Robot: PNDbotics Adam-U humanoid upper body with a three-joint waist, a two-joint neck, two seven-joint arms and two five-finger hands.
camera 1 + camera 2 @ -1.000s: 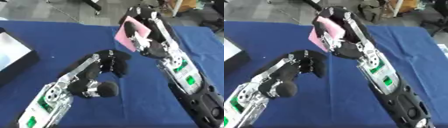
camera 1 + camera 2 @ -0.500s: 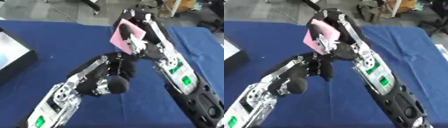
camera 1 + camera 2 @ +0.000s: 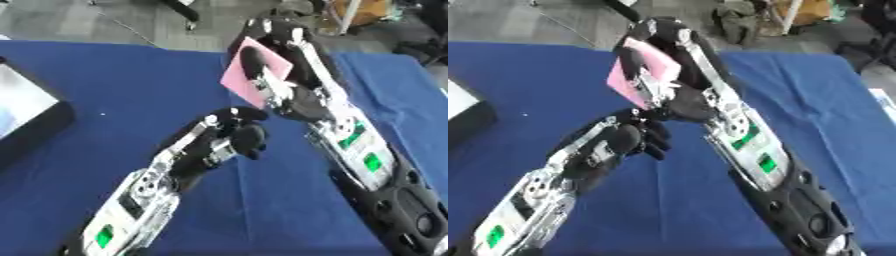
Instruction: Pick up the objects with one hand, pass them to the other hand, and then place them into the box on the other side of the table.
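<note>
Sitting at the far left edge, the black box shows a pale inside. Right of it, the left hand hangs over the blue table, fingers curled and holding nothing, just below the pink card. The right hand pinches that card between thumb and fingers. The card is flat, square-cornered, tilted, raised above the table.

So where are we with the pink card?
Pickup done: the right hand holds the pink card above the blue table. In hand: the left hand is just below it, not yet gripping. Left: handover, then placing it in the box at the left edge.
</note>
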